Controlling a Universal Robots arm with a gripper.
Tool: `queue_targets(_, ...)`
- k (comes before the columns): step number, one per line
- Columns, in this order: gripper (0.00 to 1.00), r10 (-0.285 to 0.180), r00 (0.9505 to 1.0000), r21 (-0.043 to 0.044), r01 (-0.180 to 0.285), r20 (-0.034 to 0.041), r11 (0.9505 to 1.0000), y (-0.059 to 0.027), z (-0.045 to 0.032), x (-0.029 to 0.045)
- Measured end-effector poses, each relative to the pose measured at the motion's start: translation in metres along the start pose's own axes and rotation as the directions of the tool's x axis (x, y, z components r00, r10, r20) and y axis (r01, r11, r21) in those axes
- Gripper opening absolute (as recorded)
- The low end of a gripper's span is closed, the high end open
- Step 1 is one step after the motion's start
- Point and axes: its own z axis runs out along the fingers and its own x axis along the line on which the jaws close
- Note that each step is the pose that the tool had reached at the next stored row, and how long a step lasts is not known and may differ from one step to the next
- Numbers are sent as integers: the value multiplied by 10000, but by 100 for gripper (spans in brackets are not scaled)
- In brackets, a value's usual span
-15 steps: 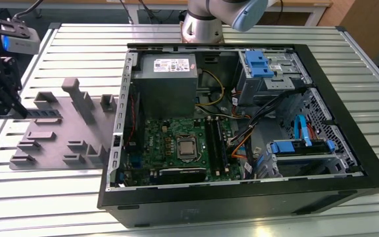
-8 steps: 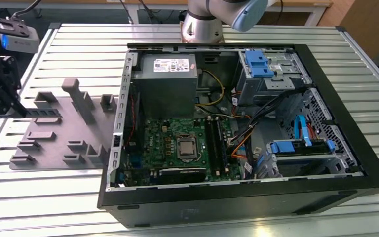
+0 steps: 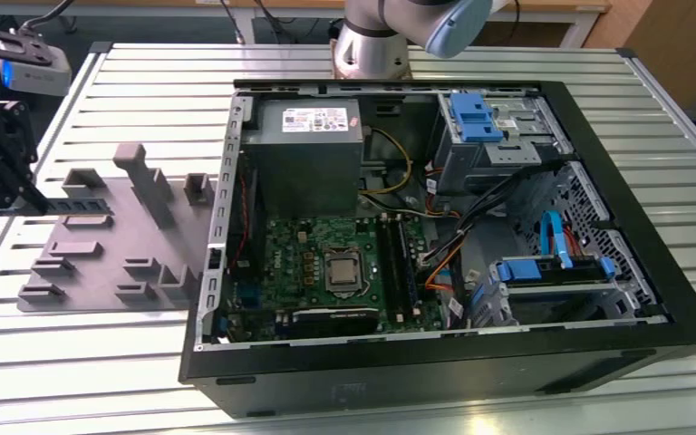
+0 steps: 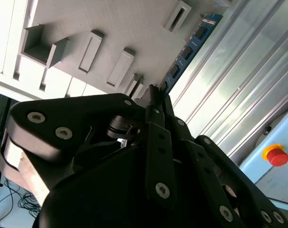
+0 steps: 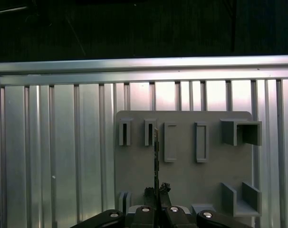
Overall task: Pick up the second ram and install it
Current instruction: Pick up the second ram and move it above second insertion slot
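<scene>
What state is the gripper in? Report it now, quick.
Gripper: closed, holding the second ram by its middle.

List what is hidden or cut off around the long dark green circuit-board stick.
First wrist view: the long dark green circuit-board stick stands edge-on in the black gripper, hiding its chips.
Second wrist view: the gripper's body covers the stick's held middle and far half.
Exterior view: the left edge cuts off the gripper; the green motherboard's slots are too small to judge.
</scene>
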Motion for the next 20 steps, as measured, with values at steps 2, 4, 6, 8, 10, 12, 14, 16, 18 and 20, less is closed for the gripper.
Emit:
queue_targets(2,14,0,10000,-1,0,-1,10000,0,-3,0)
queue_targets(4,14,0,10000,-1,0,-2,10000,0,-8,0)
queue_targets(6,14,0,10000,-1,0,-1,10000,0,-14,0)
queue_targets(8,14,0,10000,0,0,-1,10000,0,-21,0)
queue_targets(10,14,0,10000,0,0,-1,10000,0,-28,0)
queue_targets(12,14,0,10000,-1,0,-1,10000,0,-37,0)
queue_targets(14,14,0,10000,0,0,-1,10000,0,-44,0)
queue_targets(16,14,0,10000,0,0,0,10000,0,-51,0)
queue_targets(18,14,0,10000,0,0,0,10000,0,-58,0)
queue_targets(20,14,0,10000,0,0,0,10000,0,-65,0)
